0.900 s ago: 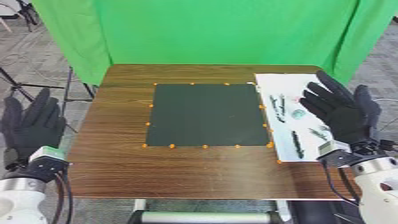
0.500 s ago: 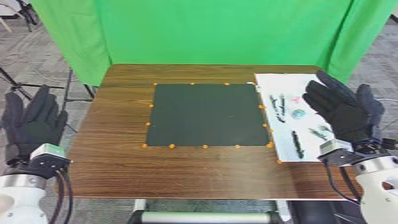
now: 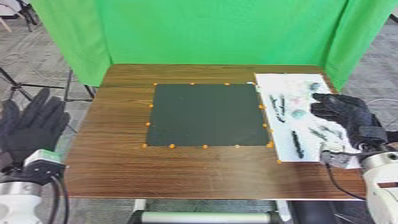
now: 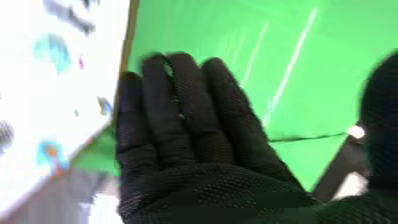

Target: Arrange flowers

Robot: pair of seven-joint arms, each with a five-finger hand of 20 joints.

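Right hand [image 3: 342,112]: open, fingers straight and close together, thumb set well apart from them, as we read it from the right wrist view. That view also gives us, to one side of the right hand [image 4: 200,185], a teal round piece [image 4: 53,50] and a blue-and-orange piece [image 4: 51,152] on the white sheet [image 3: 284,82]; which of those seen from the head they match, we cannot tell. In the head view we log the right hand at the right side of the sheet, with a pale green round piece [image 3: 298,114] just left of its fingertips and a dark blue piece [image 3: 314,86] just beyond them. A long dark piece [image 3: 298,145] lies left of the wrist, its long axis running near to far, the far end leaning slightly left. Farther left of the hand, two slender dark pieces [image 3: 274,107] lie side by side, also lengthwise near to far. Which end is the bloom we cannot tell. Right arm [image 3: 384,175]: in from the near right corner, reaching forward, fingers aimed forward and left. Leftward past the sheet we note a dark square mat [image 3: 204,115] on the table [image 3: 107,150], then, beyond the table's left edge, the left hand [image 3: 34,125], open, fingers straight and pointing forward.
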